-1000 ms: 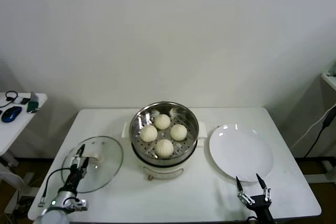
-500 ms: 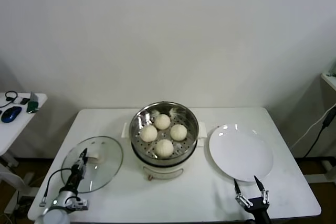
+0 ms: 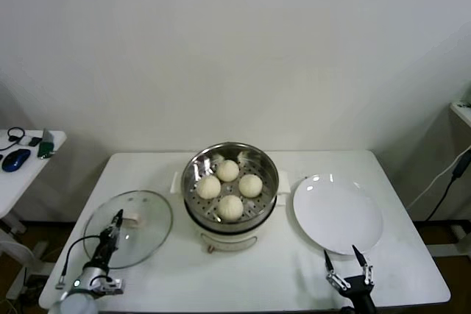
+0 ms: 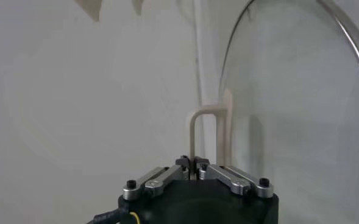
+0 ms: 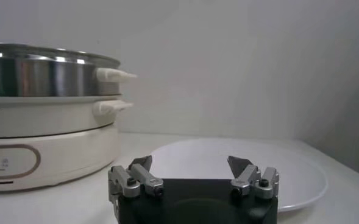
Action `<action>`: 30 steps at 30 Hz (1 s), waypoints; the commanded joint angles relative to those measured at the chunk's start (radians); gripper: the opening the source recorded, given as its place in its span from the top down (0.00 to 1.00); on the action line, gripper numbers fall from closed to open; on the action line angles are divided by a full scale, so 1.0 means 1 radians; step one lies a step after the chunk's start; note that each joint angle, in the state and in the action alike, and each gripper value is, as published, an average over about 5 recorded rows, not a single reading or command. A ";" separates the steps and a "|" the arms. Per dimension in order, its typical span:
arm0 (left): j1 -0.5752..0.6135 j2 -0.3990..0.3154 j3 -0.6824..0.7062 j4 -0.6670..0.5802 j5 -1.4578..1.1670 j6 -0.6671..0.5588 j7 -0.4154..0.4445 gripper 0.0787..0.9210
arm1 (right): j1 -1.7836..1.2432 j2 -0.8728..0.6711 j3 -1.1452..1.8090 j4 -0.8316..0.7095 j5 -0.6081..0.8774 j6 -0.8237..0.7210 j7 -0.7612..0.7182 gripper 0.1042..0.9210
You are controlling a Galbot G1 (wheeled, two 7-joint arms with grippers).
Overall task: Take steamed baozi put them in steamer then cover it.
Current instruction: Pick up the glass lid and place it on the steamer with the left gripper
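Note:
Four cream-white baozi (image 3: 230, 207) sit in the shiny steel steamer (image 3: 269, 165) on its cream pot base (image 3: 228, 240) at the table's middle; the steamer also shows in the right wrist view (image 5: 45, 76). The glass cover (image 3: 147, 237) lies flat on the table left of the steamer, with its cream handle (image 3: 132, 220) up. My left gripper (image 3: 115, 218) is over the cover; in the left wrist view (image 4: 193, 162) its jaws are shut on one leg of the handle (image 4: 206, 111). My right gripper (image 3: 341, 254) is open and empty at the front right, seen also in the right wrist view (image 5: 190, 163).
A flat white plate (image 3: 337, 215) lies right of the steamer, just beyond the right gripper; it also shows in the right wrist view (image 5: 289, 164). A side table (image 3: 15, 174) with a mouse and small items stands at the far left. The table's front edge is close to both grippers.
The right gripper has moved slightly to the left, still open. The left gripper has shifted slightly toward the front at the cover's handle.

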 commanded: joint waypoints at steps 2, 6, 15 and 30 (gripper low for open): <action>0.039 0.052 -0.010 -0.221 -0.246 0.096 0.116 0.93 | 0.006 -0.001 -0.003 0.008 -0.035 -0.025 0.035 0.12; 0.056 0.102 -0.032 -0.354 -0.370 0.191 0.187 0.93 | 0.012 0.001 -0.002 0.014 -0.058 -0.051 0.067 0.12; 0.060 0.211 -0.009 -0.640 -0.459 0.488 0.350 0.93 | 0.026 0.000 0.005 0.020 -0.120 -0.128 0.124 0.12; -0.142 0.216 0.465 -0.783 -0.225 0.781 0.467 0.93 | 0.080 0.001 -0.028 -0.018 -0.127 -0.103 0.135 0.12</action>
